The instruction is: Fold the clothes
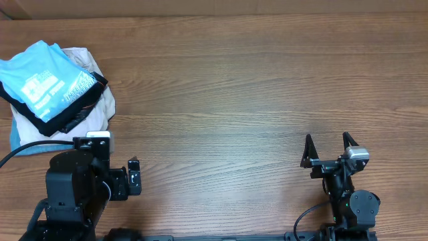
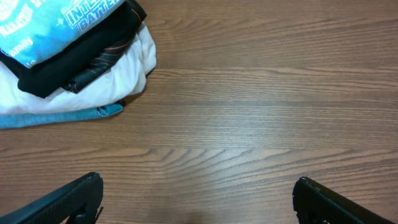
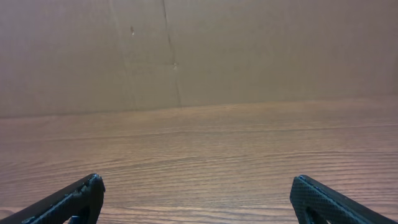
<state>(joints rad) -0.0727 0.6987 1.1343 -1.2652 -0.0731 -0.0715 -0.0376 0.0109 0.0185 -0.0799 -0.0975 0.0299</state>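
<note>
Since the left hand (image 2: pixel 198 185) and the right hand (image 1: pixel 327 142) both stand wide open and empty low in the frame, the reach should pinch only the blue T-shirt (image 1: pixel 41 77), which lies compact atop the pile at upper left. It is soft, limp cotton with white lettering. Beneath it lie a black garment (image 1: pixel 48 124) and a cream garment (image 1: pixel 97 110) on the smooth wood-grain bench (image 1: pixel 234 87).

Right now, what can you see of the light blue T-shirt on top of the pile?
The light blue T-shirt looks like soft cotton, with white printed lettering facing up. It is folded and lies a little askew on a black garment, at the far left corner of the table. Nothing else touches it.
</note>
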